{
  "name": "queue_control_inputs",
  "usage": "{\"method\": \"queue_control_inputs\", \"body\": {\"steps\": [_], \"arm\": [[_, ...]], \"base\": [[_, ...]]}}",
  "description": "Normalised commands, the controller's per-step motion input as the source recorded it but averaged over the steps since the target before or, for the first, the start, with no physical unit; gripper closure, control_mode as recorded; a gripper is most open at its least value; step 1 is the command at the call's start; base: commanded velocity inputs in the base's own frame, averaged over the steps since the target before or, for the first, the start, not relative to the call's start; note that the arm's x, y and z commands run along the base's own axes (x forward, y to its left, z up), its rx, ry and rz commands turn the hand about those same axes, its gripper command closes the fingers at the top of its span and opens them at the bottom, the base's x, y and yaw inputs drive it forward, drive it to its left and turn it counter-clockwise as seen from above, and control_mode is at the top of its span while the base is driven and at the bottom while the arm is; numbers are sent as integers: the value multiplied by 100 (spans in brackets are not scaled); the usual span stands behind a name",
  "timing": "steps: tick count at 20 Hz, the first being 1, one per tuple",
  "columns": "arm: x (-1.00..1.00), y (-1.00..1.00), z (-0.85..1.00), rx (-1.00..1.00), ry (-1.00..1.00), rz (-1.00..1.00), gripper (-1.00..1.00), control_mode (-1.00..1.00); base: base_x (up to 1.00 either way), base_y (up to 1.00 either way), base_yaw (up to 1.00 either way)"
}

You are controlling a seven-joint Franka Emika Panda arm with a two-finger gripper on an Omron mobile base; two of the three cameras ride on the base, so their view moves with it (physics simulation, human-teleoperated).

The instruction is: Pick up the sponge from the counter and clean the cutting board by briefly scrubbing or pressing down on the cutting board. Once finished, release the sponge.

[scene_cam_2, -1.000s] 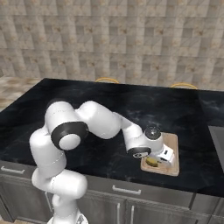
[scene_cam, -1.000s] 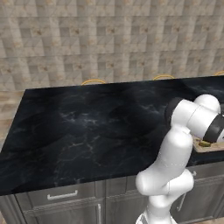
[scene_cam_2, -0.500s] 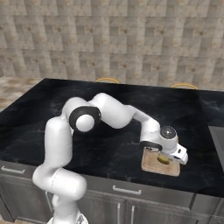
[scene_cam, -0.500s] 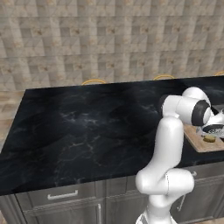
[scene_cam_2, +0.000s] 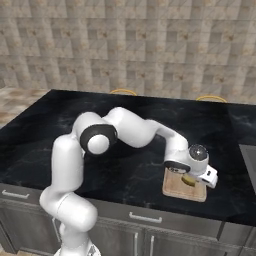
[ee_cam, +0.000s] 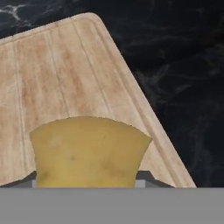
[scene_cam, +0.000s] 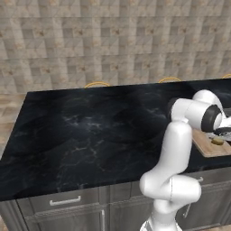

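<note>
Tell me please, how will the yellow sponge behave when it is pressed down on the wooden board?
The sponge, held in the hand, bulges with curved edges, so it probably squashes rather than stays stiff. It looks small and likely light. The cutting board lies flat on the counter, so pressing should not tip it, though sideways scrubbing might slide it.

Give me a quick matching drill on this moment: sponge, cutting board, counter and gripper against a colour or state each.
Things:
1. sponge
2. cutting board
3. counter
4. gripper

Descriptions:
A. glossy black with pale veins
B. shut on the yellow block, above the board
C. light tan wood, lying flat on the slab
D. yellow, held between the jaws

Pairs: 1-D, 2-C, 3-A, 4-B
</note>
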Motion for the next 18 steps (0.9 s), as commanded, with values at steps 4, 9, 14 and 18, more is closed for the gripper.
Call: {"method": "queue_control_inputs", "body": {"steps": [4,9,14,18], "arm": [[12,28,10,-4,-18,0,100,-100],[21,38,-10,-4,-6,0,100,-100],[0,37,-48,-8,2,0,100,-100],[0,26,-39,-7,12,0,100,-100]], "base": [[0,0,0],[0,0,0],[0,0,0],[0,0,0]]}}
